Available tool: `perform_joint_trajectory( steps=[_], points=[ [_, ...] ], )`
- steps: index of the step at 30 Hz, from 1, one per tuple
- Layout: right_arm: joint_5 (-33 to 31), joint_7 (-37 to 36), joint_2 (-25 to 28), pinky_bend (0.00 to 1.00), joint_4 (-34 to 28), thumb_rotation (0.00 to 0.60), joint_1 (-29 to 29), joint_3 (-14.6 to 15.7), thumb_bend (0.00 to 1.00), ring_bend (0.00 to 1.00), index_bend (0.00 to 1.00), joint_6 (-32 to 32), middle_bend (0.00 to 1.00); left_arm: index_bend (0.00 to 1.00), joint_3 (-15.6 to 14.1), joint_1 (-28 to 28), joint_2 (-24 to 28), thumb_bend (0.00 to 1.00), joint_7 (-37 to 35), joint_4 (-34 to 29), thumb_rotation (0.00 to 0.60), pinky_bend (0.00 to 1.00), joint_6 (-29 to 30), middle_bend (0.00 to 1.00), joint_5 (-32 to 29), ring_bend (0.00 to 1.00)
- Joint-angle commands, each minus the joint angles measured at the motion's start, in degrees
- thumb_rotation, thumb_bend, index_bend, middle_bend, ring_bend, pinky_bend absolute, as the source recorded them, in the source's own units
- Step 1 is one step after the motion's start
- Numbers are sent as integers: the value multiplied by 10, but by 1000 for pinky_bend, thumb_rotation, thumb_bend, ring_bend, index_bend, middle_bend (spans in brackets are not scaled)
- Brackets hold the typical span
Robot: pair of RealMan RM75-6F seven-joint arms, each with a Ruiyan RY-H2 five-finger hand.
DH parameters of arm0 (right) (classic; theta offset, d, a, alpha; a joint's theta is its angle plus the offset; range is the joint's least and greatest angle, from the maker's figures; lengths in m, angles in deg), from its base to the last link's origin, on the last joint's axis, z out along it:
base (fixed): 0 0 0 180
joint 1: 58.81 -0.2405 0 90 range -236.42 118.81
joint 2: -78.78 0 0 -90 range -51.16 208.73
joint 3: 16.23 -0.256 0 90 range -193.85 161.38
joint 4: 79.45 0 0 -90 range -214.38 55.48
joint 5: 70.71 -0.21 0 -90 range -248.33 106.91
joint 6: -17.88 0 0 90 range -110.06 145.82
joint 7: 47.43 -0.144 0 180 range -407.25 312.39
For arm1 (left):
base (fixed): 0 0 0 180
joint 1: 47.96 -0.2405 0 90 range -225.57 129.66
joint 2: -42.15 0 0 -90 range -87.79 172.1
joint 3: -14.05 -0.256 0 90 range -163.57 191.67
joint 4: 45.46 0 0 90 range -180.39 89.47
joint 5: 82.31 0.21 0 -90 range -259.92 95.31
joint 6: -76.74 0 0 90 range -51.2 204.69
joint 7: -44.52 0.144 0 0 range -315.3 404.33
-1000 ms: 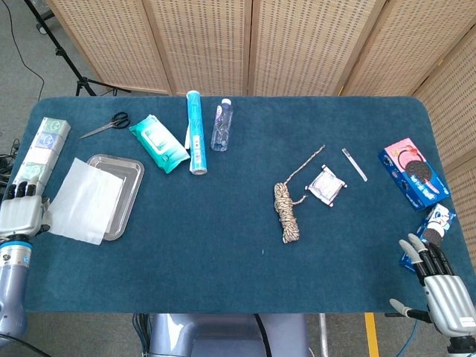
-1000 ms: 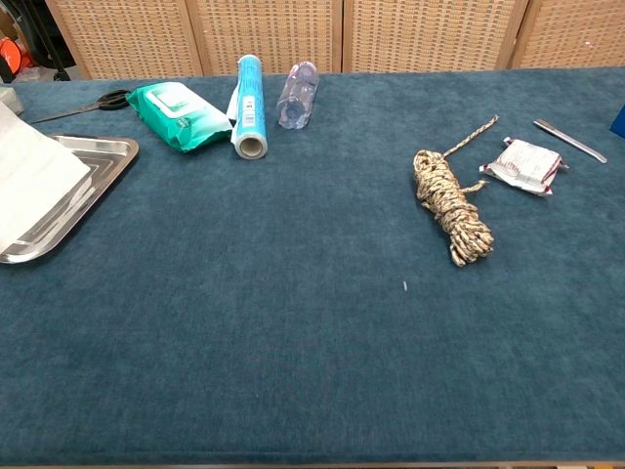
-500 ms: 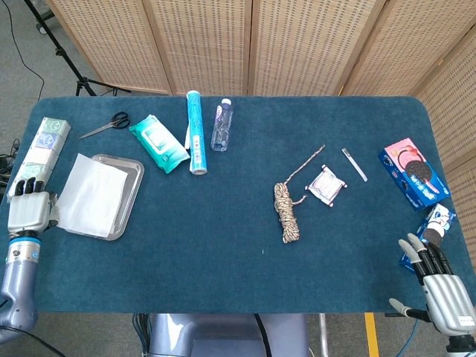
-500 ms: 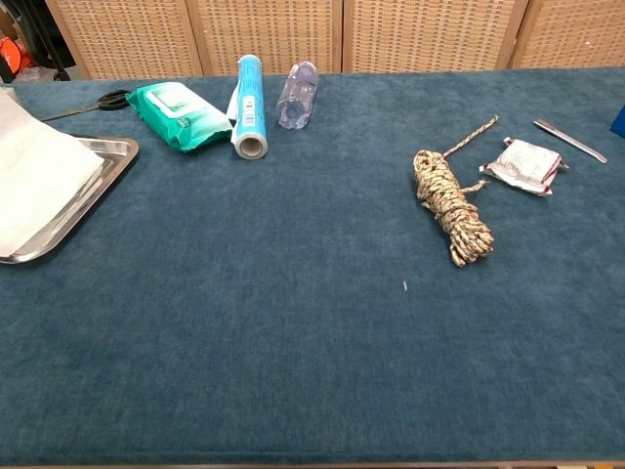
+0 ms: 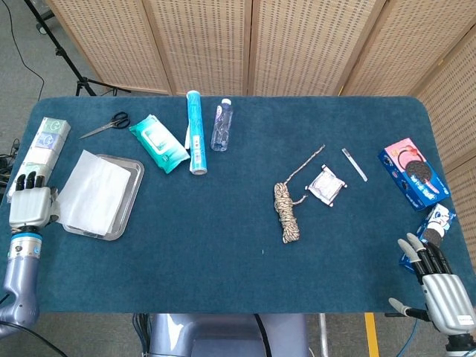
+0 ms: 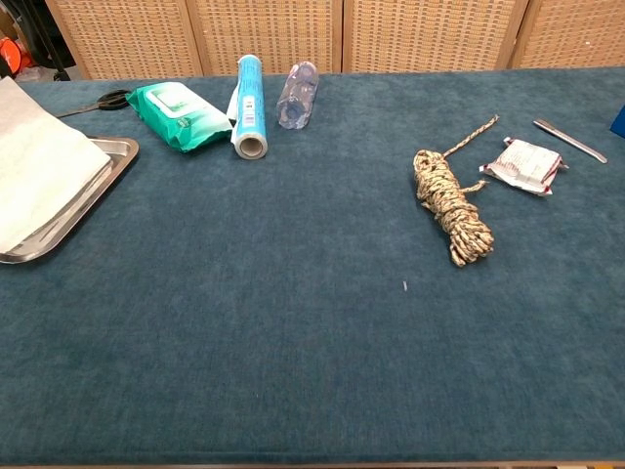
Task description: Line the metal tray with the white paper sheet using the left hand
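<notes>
Left hand [image 5: 31,204] at table's left edge, gripping left edge of white paper sheet [image 5: 92,192]. Sheet lies over metal tray [image 5: 131,195], overhanging left rim. Right hand [image 5: 440,282] off table, fingers spread, empty.

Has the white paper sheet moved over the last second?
Yes. The white paper sheet has shifted up and onto the metal tray, no longer overhanging its near edge.

Tablecloth [image 5: 223,223]: deep teal-blue. Paper sheet [image 5: 91,192]: white. Tray [image 5: 126,201]: silver metal. Wet-wipes pack [image 5: 158,143]: green with white label. Film roll [image 5: 195,132]: light blue. Scissors [image 5: 105,124]: black handles. Rope coil [image 5: 288,212]: beige flecked with brown. Cookie box [image 5: 411,176]: blue and pink.
</notes>
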Motion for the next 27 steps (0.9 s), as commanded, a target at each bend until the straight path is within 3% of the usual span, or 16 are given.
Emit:
perform_joint_trajectory(
  steps=[1, 14, 22, 27],
  points=[
    [-1, 1, 0, 0, 0, 600, 0, 0, 0, 0, 0, 0, 0, 771, 3, 0, -5, 557, 6, 8, 570, 0, -6, 0, -12, 0],
    [-3, -3, 1, 0, 0, 600, 0, -1, 0, 0, 0, -1, 0, 771, 6, -3, -28, 546, 16, 24, 570, 0, -18, 0, -21, 0],
    [-1, -3, 0, 0, 1, 600, 1, -1, 0, 0, 0, -4, 0, 652, 6, -2, -12, 349, 33, 7, 559, 0, -22, 0, -28, 0],
    [-1, -3, 0, 0, 2, 600, 1, -1, 0, 0, 0, -5, 0, 635, 6, -1, -4, 302, 34, 3, 559, 0, -30, 0, -27, 0]
  ],
)
